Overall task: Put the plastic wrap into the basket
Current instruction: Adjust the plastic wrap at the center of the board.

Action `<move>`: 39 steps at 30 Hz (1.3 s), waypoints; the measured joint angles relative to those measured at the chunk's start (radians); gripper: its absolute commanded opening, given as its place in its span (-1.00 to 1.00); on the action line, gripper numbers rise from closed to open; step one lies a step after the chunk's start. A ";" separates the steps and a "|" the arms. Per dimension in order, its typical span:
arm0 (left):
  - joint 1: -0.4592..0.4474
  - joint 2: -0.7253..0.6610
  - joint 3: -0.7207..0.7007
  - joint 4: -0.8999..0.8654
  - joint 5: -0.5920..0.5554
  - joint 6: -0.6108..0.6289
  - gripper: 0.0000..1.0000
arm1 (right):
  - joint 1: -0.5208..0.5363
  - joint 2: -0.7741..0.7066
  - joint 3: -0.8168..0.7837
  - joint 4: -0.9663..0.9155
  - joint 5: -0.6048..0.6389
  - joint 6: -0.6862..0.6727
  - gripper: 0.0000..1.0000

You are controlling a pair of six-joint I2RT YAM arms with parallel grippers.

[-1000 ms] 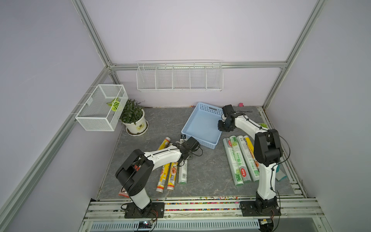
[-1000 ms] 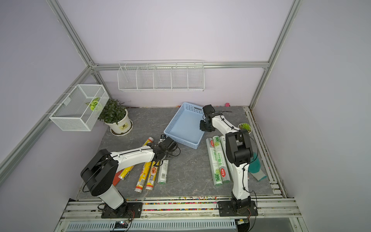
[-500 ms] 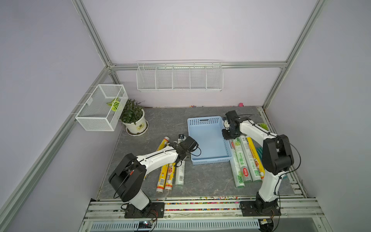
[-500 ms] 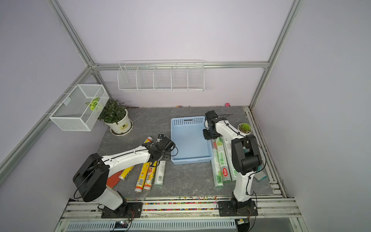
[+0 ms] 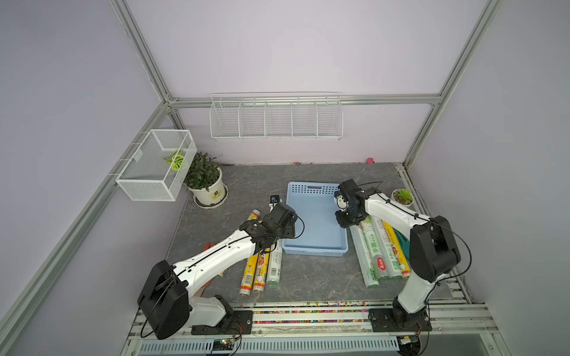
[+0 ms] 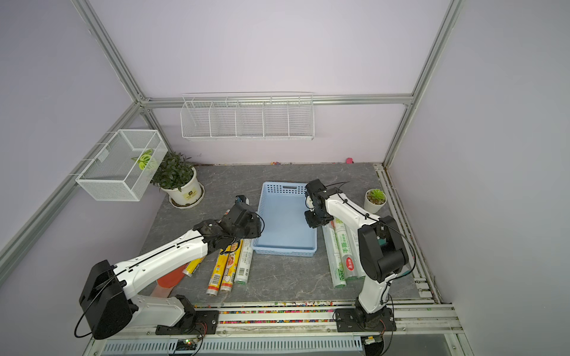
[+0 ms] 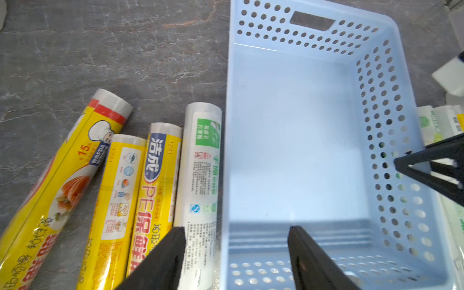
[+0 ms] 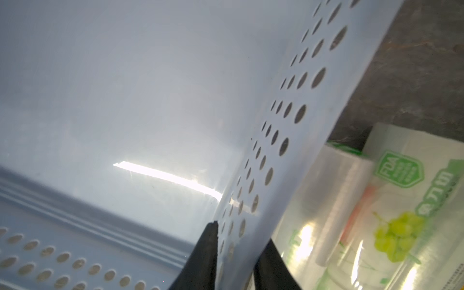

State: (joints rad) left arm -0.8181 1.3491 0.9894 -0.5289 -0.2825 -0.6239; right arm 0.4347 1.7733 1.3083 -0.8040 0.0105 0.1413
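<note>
Midway across the table [image 5: 246,185], the light-blue basket [image 5: 315,249] is sitting empty, with all the plastic wrap [image 6: 228,268] lying outside it: yellow rolls [image 7: 120,190] and a white-green roll [image 7: 200,163] just beside its left wall, further rolls [image 5: 374,249] beside its right wall. The right gripper [image 8: 241,233] is pinching the basket's right wall; the left gripper [image 7: 236,228] is straddling the left wall, jaws apart, gripping nothing. A pull from the right arm is risking tipping the basket onto those rolls, and a lowering left finger could be nudging the round white-green roll away.
</note>
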 measured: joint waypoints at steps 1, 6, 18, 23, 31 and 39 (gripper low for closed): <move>0.000 0.002 0.000 0.002 0.003 0.001 0.40 | 0.008 -0.006 -0.009 0.000 0.006 0.010 -0.44; 0.000 0.057 0.038 -0.006 0.007 0.002 0.40 | 0.039 -0.044 -0.056 -0.006 0.034 0.038 -0.45; 0.001 0.093 0.061 0.046 0.161 0.044 0.44 | 0.084 -0.201 -0.111 -0.082 0.043 0.108 -0.08; 0.001 0.113 0.089 0.140 0.335 0.107 0.47 | -0.006 -0.477 -0.123 -0.011 0.136 0.167 0.01; -0.018 0.364 0.356 0.213 0.563 0.156 0.48 | -0.565 -0.578 -0.367 0.125 0.091 0.287 0.00; -0.096 0.568 0.540 0.185 0.674 0.184 0.55 | -0.681 -0.433 -0.413 0.122 -0.047 0.253 0.00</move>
State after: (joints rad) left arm -0.9138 1.9175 1.5295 -0.3439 0.3912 -0.4397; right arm -0.2466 1.3403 0.8951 -0.6823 -0.0360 0.3943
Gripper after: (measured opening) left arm 0.763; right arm 0.507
